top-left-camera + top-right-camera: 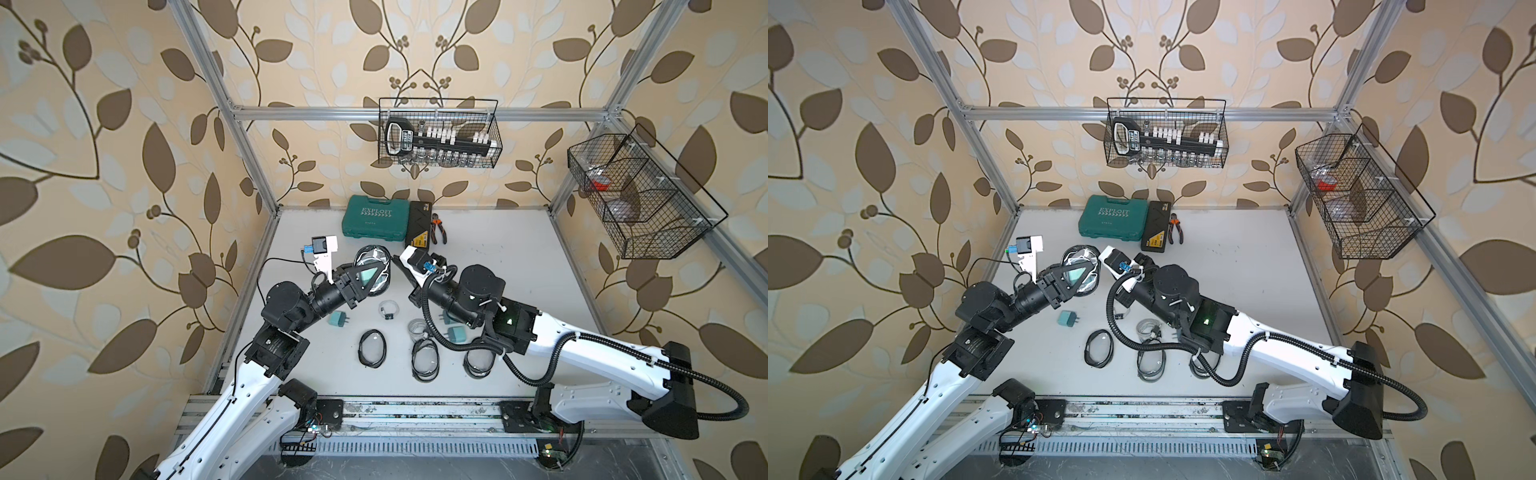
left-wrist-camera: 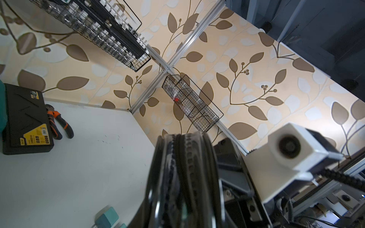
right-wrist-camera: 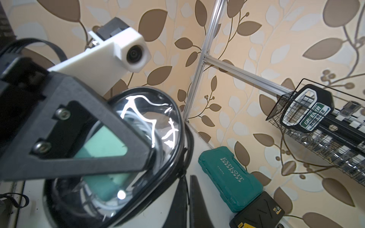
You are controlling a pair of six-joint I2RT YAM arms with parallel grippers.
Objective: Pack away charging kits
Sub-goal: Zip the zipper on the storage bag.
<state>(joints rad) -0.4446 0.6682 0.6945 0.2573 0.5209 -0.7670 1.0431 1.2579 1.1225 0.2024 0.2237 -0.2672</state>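
Observation:
My left gripper (image 1: 365, 277) is shut on a clear black-rimmed zip pouch (image 1: 375, 257), held on edge above the table. Inside it show a teal plug adapter (image 3: 102, 144) and a white cable (image 3: 138, 126). The pouch's rim (image 2: 183, 173) fills the lower middle of the left wrist view. My right gripper (image 3: 188, 178) is shut against the pouch's edge, pinching its zip pull (image 3: 182, 173). On the table lie a teal plug (image 1: 337, 319), two more plugs (image 1: 456, 333) by the right arm, two coiled cables (image 1: 388, 309) (image 1: 417, 328) and three flat pouches (image 1: 372, 347) (image 1: 424, 359) (image 1: 478, 362).
The teal EXPLOIT case (image 1: 374, 218), a black case with a yellow label (image 1: 419, 227) and pliers (image 1: 436, 229) sit at the table's back. A wire basket with sockets (image 1: 438, 133) hangs on the back wall. A divided wire basket (image 1: 640, 195) hangs at the right.

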